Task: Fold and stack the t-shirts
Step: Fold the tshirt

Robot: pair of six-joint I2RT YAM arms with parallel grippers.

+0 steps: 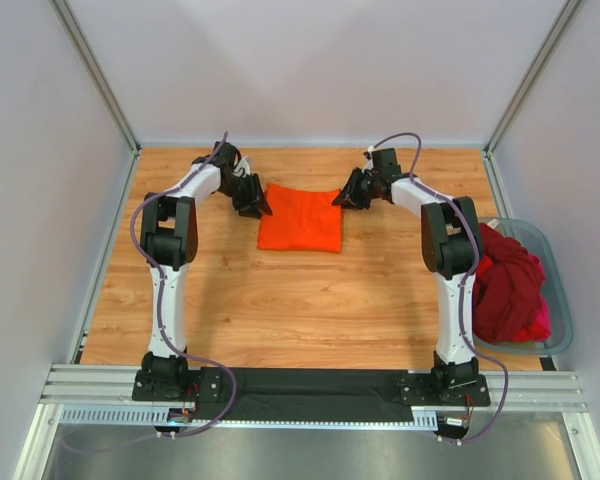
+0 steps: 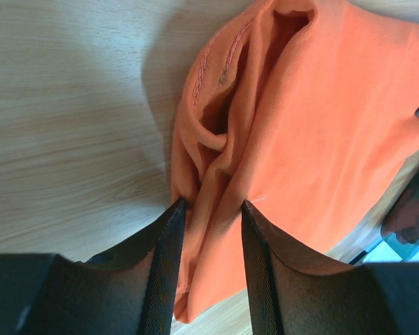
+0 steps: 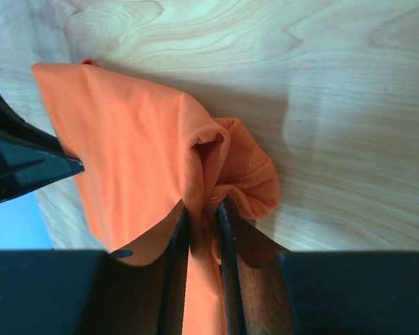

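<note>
The orange t-shirt [image 1: 300, 222] lies folded into a rough square on the wooden table, far centre. My left gripper [image 1: 255, 205] is at its far left corner. In the left wrist view the jaws [image 2: 211, 204] stand apart, open, with loose folds of the orange cloth [image 2: 314, 125] between them. My right gripper [image 1: 348, 197] is at the far right corner. In the right wrist view it [image 3: 203, 206] is shut on a bunched fold of the orange cloth [image 3: 126, 139]. A dark red t-shirt [image 1: 505, 285] and a magenta-pink one [image 1: 542, 322] lie heaped in the tub.
The grey-blue plastic tub [image 1: 558, 262] stands at the table's right edge, beside the right arm. Grey walls enclose the table on three sides. Bare wood [image 1: 300, 300] lies between the orange shirt and the arm bases.
</note>
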